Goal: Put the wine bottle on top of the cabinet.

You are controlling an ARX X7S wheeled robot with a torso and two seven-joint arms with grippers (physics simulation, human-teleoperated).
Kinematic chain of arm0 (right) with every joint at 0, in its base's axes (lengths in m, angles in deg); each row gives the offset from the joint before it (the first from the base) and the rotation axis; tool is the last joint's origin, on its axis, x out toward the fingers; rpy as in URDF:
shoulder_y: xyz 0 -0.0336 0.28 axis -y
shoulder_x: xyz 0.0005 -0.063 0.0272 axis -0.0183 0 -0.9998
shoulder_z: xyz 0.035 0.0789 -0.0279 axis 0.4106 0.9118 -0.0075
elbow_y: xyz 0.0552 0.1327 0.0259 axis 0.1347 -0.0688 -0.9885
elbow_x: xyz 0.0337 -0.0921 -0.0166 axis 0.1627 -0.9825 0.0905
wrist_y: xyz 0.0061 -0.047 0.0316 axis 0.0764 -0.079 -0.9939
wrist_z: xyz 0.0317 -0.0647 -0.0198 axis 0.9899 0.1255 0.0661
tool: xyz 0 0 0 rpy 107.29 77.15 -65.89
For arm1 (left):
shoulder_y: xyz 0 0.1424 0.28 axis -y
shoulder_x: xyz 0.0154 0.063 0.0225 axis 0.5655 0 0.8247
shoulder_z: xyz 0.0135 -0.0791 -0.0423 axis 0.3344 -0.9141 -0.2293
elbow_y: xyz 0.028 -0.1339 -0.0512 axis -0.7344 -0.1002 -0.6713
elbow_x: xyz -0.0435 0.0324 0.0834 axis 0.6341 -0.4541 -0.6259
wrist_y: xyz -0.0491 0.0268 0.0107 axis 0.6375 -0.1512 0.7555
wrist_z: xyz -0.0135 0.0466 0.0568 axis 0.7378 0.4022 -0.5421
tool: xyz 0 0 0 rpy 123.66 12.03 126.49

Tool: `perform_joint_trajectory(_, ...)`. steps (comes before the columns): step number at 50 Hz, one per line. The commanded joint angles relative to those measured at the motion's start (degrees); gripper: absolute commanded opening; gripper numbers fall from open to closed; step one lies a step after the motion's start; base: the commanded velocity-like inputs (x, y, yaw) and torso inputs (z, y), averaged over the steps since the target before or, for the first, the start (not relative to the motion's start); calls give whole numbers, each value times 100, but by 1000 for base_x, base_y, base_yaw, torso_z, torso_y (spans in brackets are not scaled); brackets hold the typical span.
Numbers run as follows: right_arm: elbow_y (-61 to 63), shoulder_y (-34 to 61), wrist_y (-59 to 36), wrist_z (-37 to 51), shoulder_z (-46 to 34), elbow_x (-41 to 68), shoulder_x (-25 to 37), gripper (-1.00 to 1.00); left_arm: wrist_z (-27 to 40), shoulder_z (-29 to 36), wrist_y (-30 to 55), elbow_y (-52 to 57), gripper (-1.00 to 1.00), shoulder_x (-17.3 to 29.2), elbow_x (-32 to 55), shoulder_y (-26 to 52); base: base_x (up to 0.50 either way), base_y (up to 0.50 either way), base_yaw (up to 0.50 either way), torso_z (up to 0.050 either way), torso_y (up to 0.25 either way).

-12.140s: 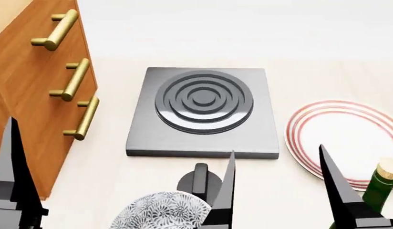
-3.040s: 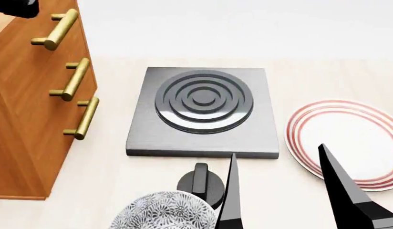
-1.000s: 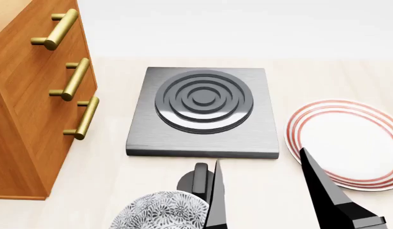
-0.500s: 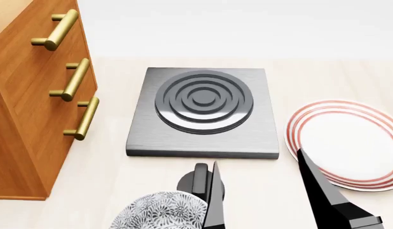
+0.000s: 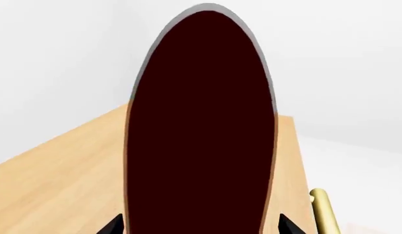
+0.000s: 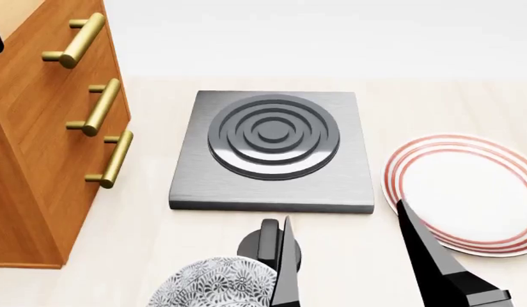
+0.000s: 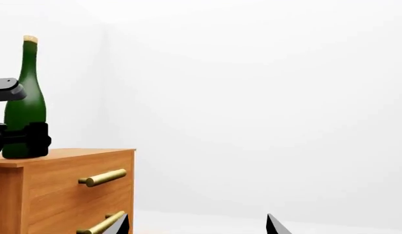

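In the right wrist view the wine bottle (image 7: 25,97), dark green with a tan cork, stands upright on the top of the orange-brown cabinet (image 7: 64,180). My left gripper (image 7: 22,140) is around its base. In the left wrist view the bottle (image 5: 201,126) fills the space between the two fingertips (image 5: 115,225), with a gap on each side, so the left gripper (image 5: 199,226) is open. The head view does not show the bottle, only the cabinet (image 6: 41,128) at the left. My right gripper (image 6: 345,214) is open and empty, low over the table's front.
A grey square hotplate (image 6: 272,150) lies mid-table. A red-ringed white plate (image 6: 468,192) sits to its right. A patterned bowl (image 6: 217,284) and a black knob (image 6: 265,243) are at the front. The cabinet's brass handles (image 6: 100,105) stick out toward the hotplate.
The right gripper has barely moved over the last second. A dark piece of the left arm has appeared at the head view's upper left edge. The bottle left the table earlier.
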Motion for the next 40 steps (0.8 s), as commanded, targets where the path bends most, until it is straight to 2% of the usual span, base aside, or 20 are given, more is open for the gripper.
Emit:
perform_joint_trajectory(1,35,2,-18,15,8,5,12,100,125,1,39,41,100,37,242,-203,0,0,0,0,0)
perform_joint_trajectory(18,-20,-5,4,-26,-23,-26,-23,100,121,39,-51,52,100,59,156,-205,0,0,0,0,0)
perform_joint_trajectory(21,5,9,-23,-17,-29,-23,-24,100,141,146,-142,93,100,72,-3,-199,0,0,0,0,0)
perform_joint_trajectory(23,-18,3,-12,-28,-36,-34,-32,100,-94,512,-349,-4,100,92,-383,-194,0,0,0,0,0)
perform_joint_trajectory(32,-11,3,-19,-25,-35,-27,-25,100,73,399,-571,228,100,95,-393,-323,0,0,0,0,0)
perform_joint_trajectory(35,17,20,-47,-30,-53,-28,-35,100,-31,773,-719,314,100,180,-820,-296,0,0,0,0,0)
perform_joint_trajectory(40,8,-4,-25,-30,-46,-31,-16,100,109,891,-874,530,100,275,-1049,-430,0,0,0,0,0)
